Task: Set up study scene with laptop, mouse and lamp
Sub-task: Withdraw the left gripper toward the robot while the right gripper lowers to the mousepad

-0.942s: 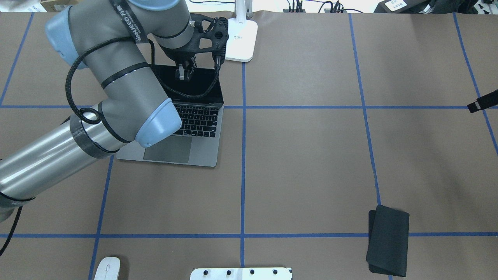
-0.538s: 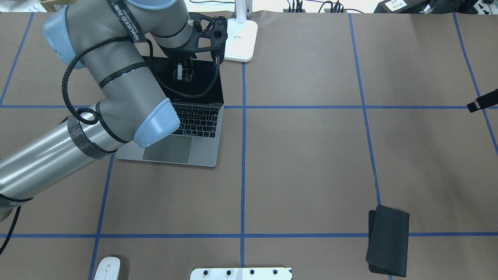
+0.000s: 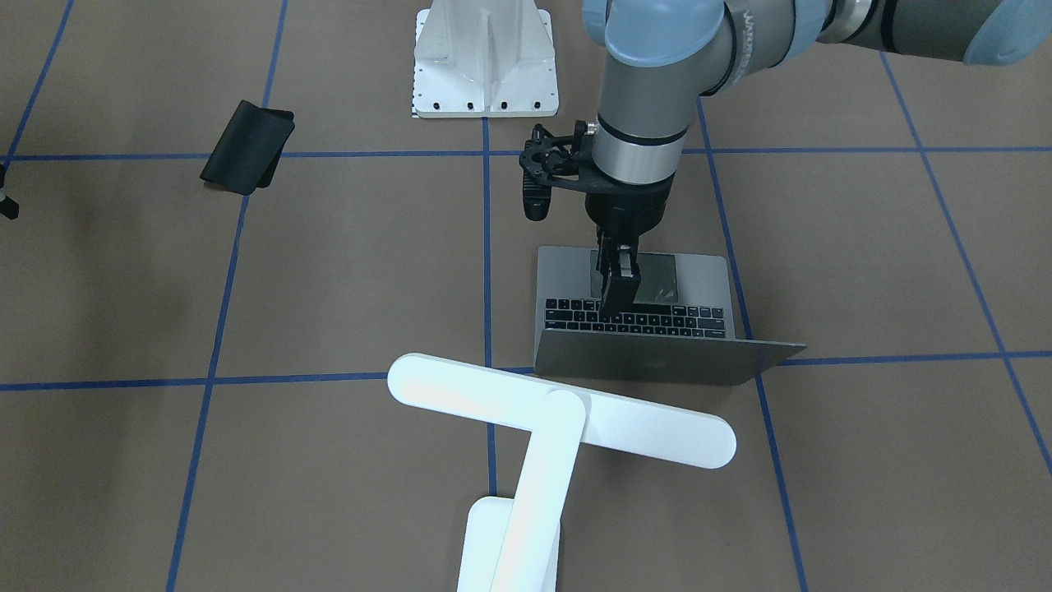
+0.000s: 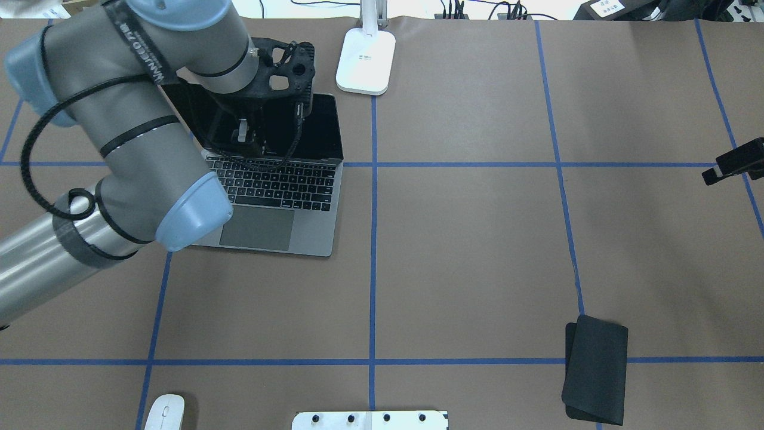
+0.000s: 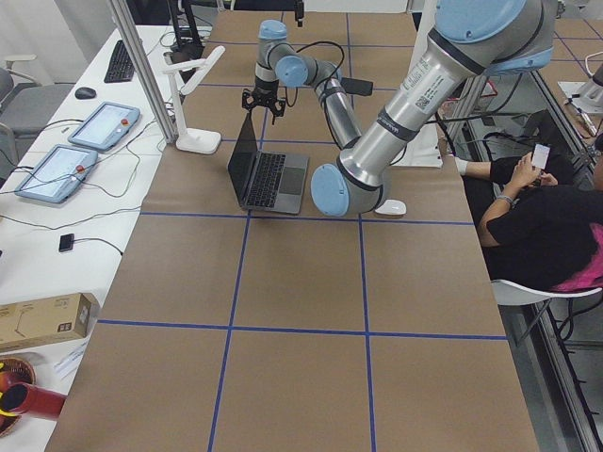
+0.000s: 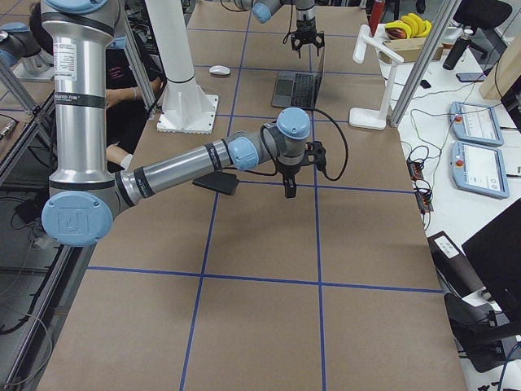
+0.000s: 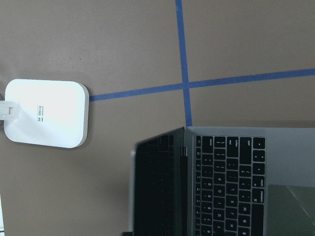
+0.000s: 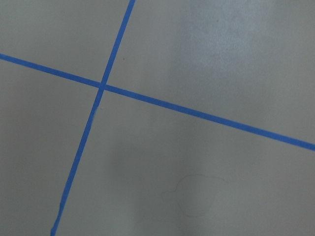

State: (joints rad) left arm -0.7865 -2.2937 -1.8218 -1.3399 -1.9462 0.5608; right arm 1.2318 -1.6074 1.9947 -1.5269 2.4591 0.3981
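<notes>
My left pincer [image 3: 618, 298] hangs open, grasping nothing, just above the open laptop's [image 3: 657, 362] keyboard, near the lamp [image 3: 559, 419].

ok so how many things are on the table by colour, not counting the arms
white: 3 (lamp, mouse, bolted pedestal)
grey-silver: 1 (laptop)
black: 1 (folded pad)
total: 5
</notes>
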